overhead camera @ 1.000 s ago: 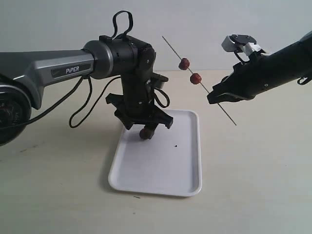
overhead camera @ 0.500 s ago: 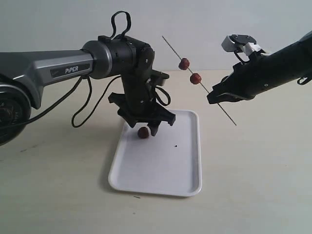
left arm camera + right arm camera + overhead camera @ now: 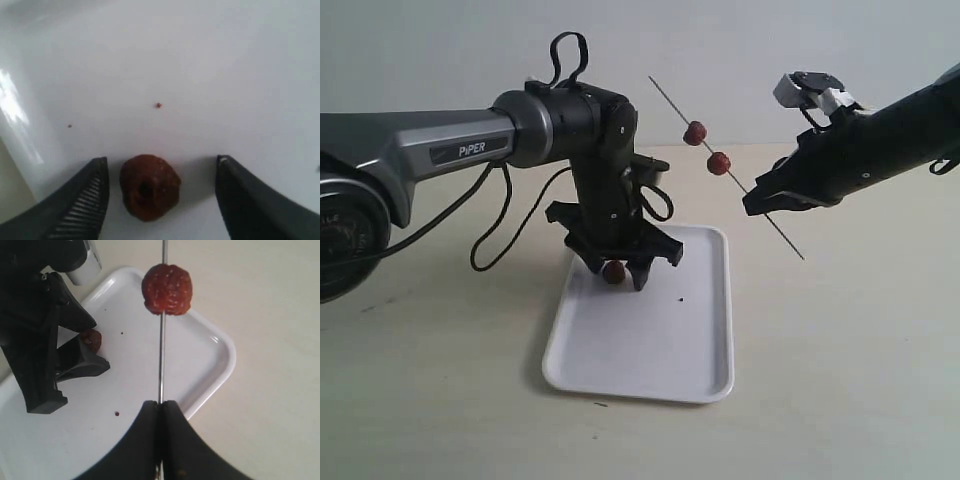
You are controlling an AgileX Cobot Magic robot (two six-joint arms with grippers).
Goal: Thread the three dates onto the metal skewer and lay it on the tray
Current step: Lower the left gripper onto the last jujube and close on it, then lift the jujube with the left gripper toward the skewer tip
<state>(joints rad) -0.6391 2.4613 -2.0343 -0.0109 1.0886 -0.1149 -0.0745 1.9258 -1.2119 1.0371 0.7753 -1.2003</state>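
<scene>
On the tray [image 3: 650, 370], toward its 11 o'clock corner | third date [image 3: 149, 187] lies loose | left gripper [image 3: 161, 165] has sunk lower around it, jaws wide, not touching | farther, 2 o'clock: right gripper [image 3: 161, 407] pinched on metal skewer [image 3: 161, 360], two dates [image 3: 696, 132] [image 3: 719, 162] threaded | pickup looks imminent

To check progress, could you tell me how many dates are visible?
3 dates: two threaded on the skewer, one lying on the tray inside the open left pincer.

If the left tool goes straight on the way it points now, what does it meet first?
Probably the loose date, which lies in the open gap of the left tool; its tips would then touch the tray.
</scene>
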